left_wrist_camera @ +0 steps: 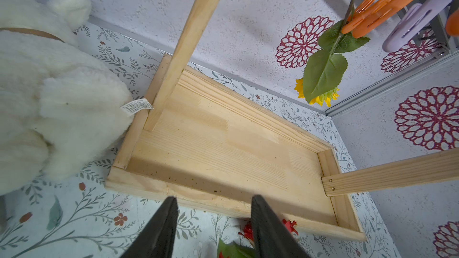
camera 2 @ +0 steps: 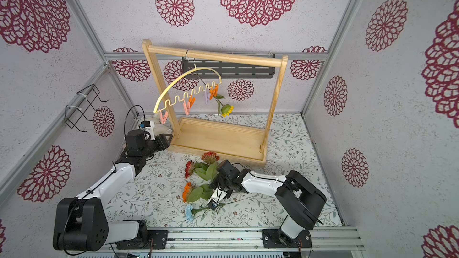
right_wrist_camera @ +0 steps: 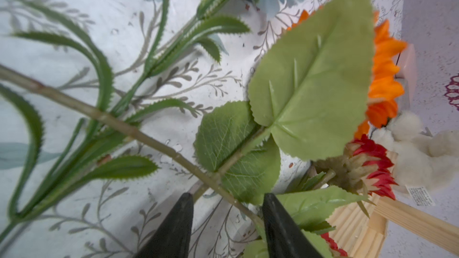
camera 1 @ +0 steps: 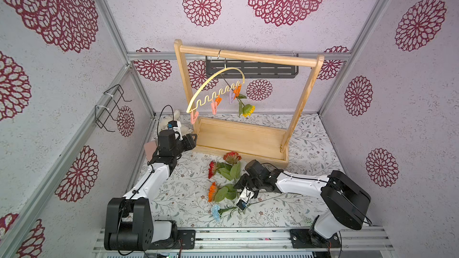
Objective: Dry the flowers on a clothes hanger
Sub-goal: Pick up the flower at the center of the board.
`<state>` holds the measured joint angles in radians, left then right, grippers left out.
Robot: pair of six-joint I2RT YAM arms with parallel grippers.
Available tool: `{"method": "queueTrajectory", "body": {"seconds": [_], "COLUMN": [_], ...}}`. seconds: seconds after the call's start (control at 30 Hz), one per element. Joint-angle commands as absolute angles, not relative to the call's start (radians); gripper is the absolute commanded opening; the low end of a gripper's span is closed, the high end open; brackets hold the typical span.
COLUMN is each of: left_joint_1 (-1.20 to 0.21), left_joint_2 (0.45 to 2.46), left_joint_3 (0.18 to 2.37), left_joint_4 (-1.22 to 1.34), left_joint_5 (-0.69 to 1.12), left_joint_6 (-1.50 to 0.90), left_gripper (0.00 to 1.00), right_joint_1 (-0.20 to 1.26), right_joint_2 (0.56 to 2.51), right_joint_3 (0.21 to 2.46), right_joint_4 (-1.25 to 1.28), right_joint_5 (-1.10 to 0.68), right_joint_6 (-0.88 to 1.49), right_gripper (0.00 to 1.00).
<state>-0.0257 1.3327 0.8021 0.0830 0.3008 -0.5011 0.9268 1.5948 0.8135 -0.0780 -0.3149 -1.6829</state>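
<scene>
The pale yellow clothes hanger [camera 1: 214, 86] hangs tilted by its hook from the rack's top bar. A yellow flower [camera 1: 248, 110] dangles head down from one orange clothespin [left_wrist_camera: 372, 13]. Two red flowers [camera 1: 232, 157] [camera 1: 212, 168], an orange flower [camera 1: 213, 191] and a light blue flower [camera 1: 216, 213] lie on the table. My right gripper [camera 1: 239, 182] [right_wrist_camera: 227, 198] is low over their leaves, open, and a green stem [right_wrist_camera: 139, 134] runs between its fingers without being clamped. My left gripper [camera 1: 192, 141] [left_wrist_camera: 214, 199] is open and empty at the left front corner of the rack's base.
The wooden rack [camera 1: 248, 57] with its tray base [left_wrist_camera: 223, 140] stands mid-table. A white plush toy [left_wrist_camera: 49, 95] sits against the base's left end. A black wire holder [camera 1: 109, 110] is on the left wall and a black shelf [camera 1: 250, 68] on the back wall.
</scene>
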Motion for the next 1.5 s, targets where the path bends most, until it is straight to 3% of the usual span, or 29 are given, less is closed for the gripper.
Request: {"method": "queueTrajectory", "body": {"seconds": [0.0, 0.57, 1.23, 1.47], "left_joint_1": [-0.016, -0.009, -0.003, 0.000], "left_joint_2": [1.309, 1.282, 1.275, 1.273], "left_joint_3": [0.792, 0.777, 0.782, 0.790], "left_joint_4": [0.072, 0.066, 0.070, 0.071], "left_joint_5": [0.301, 0.298, 0.314, 0.331], "left_joint_6": [-0.494, -0.488, -0.489, -0.498], "left_gripper": [0.52, 0.52, 0.51, 0.50], "right_joint_1": [0.942, 0.969, 0.970, 0.971], "right_joint_2": [1.581, 1.641, 1.574, 1.548], "right_joint_3": [0.818, 0.827, 0.789, 0.778], "right_joint_4": [-0.087, -0.112, -0.025, -0.003], "right_joint_5": [-0.357, -0.357, -0.378, -0.382], "right_joint_6": [-1.687, -1.675, -1.683, -1.688], "right_gripper": [0.49, 0.41, 0.16, 0.12]}}
